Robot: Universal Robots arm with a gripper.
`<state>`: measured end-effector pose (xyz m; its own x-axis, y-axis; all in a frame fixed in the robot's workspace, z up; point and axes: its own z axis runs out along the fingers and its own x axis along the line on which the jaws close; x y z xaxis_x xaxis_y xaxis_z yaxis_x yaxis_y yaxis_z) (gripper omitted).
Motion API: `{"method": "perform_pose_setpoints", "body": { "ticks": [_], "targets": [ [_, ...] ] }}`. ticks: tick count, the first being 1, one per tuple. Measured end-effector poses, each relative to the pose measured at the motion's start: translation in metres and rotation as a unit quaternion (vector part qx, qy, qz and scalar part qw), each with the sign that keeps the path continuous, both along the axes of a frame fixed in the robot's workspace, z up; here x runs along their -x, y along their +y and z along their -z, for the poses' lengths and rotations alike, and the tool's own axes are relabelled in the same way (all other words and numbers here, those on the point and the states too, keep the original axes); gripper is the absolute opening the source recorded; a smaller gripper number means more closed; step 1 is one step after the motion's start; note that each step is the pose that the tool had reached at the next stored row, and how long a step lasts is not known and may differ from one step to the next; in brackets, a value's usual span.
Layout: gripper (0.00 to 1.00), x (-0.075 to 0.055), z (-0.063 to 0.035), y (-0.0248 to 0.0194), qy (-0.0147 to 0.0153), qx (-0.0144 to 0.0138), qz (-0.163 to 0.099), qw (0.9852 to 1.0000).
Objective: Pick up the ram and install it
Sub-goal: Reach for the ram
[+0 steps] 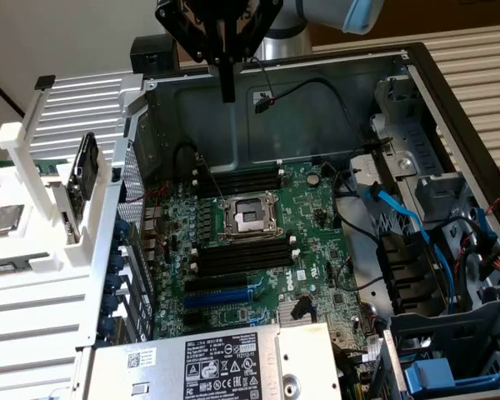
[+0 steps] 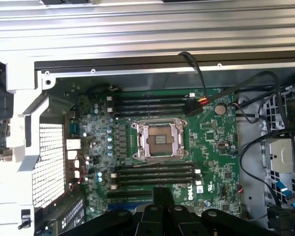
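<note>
My gripper (image 1: 227, 93) hangs black and shut, with nothing between its fingers, high over the back of the open computer case. In the wrist view its closed fingertips (image 2: 163, 192) point at the green motherboard (image 2: 214, 142). Black memory slots lie on both sides of the processor socket (image 1: 250, 218): one bank behind it (image 1: 237, 179), one in front (image 1: 242, 258). A thin green strip, which I take for the ram (image 1: 33, 165), lies on the white rack (image 1: 33, 308) at the exterior view's left, partly hidden by the rack's posts and well away from the gripper.
The rack also holds a black flat part (image 1: 83, 171) and a silver chip (image 1: 4, 218). A blue expansion slot (image 1: 221, 296) and a grey power supply (image 1: 225, 362) sit in front. Black and blue cables (image 1: 400, 217) and drive bays crowd the exterior view's right.
</note>
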<state>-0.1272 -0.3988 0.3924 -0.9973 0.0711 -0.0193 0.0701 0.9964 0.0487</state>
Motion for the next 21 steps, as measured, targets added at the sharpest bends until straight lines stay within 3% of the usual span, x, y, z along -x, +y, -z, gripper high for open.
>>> {"method": "perform_pose_setpoints", "body": {
  "ticks": [10,21],
  "targets": [
    [0.10,0.037,0.0001,0.0021,-0.0007,-0.0001,0.000,1.0000],
    [0.10,0.086,0.0002,0.0081,-0.0009,-0.0001,0.000,1.0000]
  ]
}}
